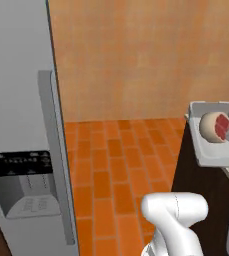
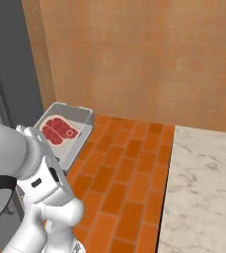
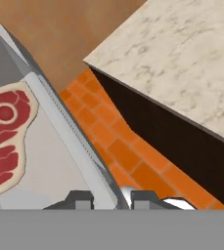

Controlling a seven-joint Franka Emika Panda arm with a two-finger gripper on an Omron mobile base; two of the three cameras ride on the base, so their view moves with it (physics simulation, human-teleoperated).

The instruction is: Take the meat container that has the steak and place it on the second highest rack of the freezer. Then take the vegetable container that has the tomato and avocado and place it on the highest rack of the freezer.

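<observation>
— Where's the steak right now?

— Lying in the meat container, a shallow grey tray that hangs in the air over the orange tile floor, off any counter. From the hand's own camera the red, white-streaked cut face sits to the left, with the tray's rim running straight down to the fingers.

— So the gripper has it?

— Yes, the two fingers are clearly apart, pinching that rim between them. The tray is carried by its edge.

— And the freezer?

— Off to the left, tall and grey, door closed, its long bar handle and the dispenser panel facing us. The tray is well apart from it, over to the right.

— Anything in the way?

— A marble-topped counter with dark cabinet sides stands on the right, near the tray. Behind everything is a plain tan wall. Between tray and freezer I see open tile and the white arm itself.
</observation>
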